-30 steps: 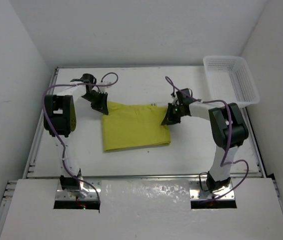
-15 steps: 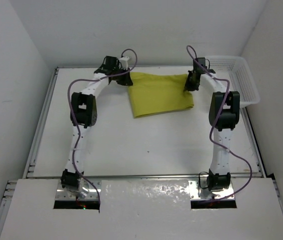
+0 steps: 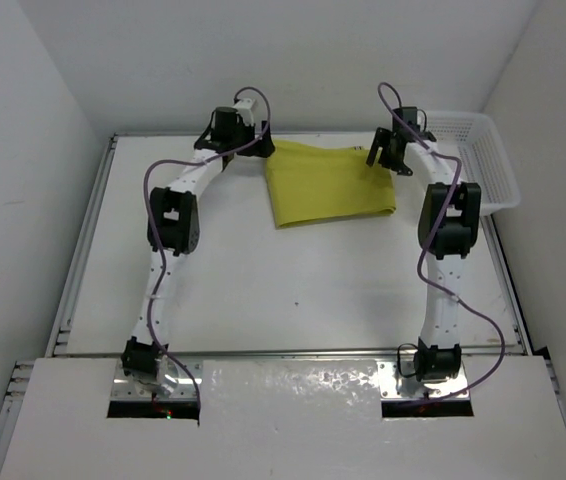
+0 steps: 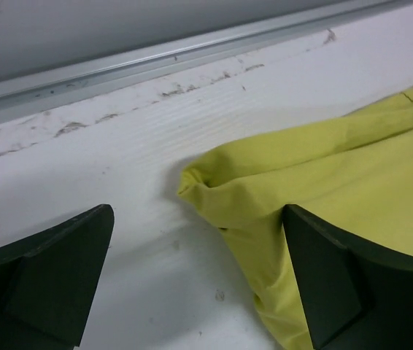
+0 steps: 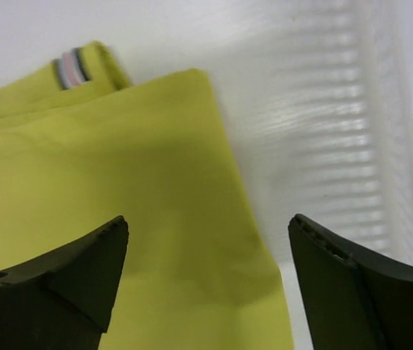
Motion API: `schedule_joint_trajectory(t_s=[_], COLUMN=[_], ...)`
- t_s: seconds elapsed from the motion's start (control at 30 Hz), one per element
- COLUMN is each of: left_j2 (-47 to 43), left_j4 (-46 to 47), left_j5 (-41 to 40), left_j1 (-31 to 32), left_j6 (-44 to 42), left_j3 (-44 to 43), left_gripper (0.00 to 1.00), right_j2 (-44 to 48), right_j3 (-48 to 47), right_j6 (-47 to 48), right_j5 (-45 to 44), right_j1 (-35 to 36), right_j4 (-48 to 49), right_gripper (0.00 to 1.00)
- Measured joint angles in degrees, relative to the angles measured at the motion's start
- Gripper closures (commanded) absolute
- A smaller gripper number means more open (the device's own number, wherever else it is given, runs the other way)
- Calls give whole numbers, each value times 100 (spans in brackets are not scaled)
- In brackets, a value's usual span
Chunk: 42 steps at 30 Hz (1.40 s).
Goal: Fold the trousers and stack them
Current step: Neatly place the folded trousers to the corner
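The trousers (image 3: pixel 328 185) lie folded into a mustard-yellow rectangle at the far middle of the table. My left gripper (image 3: pixel 261 150) hovers open at their far left corner; in the left wrist view that gripper (image 4: pixel 199 284) straddles the crumpled edge of the trousers (image 4: pixel 338 175) without holding it. My right gripper (image 3: pixel 387 152) is open over the far right corner. In the right wrist view this gripper (image 5: pixel 206 284) spans the trousers (image 5: pixel 119 168) edge, and the striped waistband trim (image 5: pixel 71 67) shows at the top left.
A white mesh basket (image 3: pixel 498 170) stands at the far right, just right of the trousers, and its wall (image 5: pixel 381 146) shows in the right wrist view. A metal rail (image 4: pixel 155 62) and the back wall run close behind the cloth.
Both arms carried the folded trousers from the table's middle to the far edge. Both grippers then opened and let go of the cloth, which now lies flat.
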State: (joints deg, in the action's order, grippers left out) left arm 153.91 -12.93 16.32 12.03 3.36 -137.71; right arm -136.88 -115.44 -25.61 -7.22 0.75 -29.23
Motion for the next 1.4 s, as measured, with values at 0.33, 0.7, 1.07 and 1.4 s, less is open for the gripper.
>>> schedule_joint_trajectory(t_s=[0.33, 0.7, 1.07, 1.4], left_j2=[-1930, -6384, -8258, -8966], left_j4=[-1119, -3202, -3958, -3432], left_j5=[393, 282, -525, -1189], left_j1=[-409, -970, -1241, -1311], left_j6=[-138, -2210, -2632, -2754], left_j3=[988, 4172, 8308, 8572], left_gripper=[1, 0, 0, 0], right_j2=[2962, 6465, 8089, 8424], right_j3=[1193, 6546, 8824, 8922], right_j6=[461, 669, 232, 195], right_j5=[1360, 2039, 1235, 898], right_j1=[50, 44, 11, 11], right_j4=[-87, -168, -284, -258], right_gripper=[1, 1, 1, 1])
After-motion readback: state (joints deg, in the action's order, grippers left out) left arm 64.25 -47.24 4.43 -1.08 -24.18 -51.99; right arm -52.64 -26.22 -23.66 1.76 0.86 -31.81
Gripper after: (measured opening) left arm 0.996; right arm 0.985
